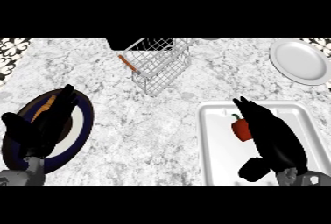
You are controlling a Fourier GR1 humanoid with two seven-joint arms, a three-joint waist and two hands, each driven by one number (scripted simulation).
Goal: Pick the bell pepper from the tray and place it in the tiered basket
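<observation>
Over the white tray [213, 166] at lower right, the right hand [275, 140] reaches beside the red bell pepper [241, 129], fingers straight, holding nothing. Nothing is lifted yet; grasping and carrying to the tiered basket [161, 65] at upper centre remain. Left hand [39, 127] rests open at lower left.

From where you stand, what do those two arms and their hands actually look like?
Each arm ends in a black robot hand with slim, pointed-looking fingers and a thicker thumb. The left robot hand and the right robot hand look alike, matte and dark all over. Behind each, at the wrist, a short stretch of grey forearm shows at the lower edge. No cables or sleeves are visible.
</observation>
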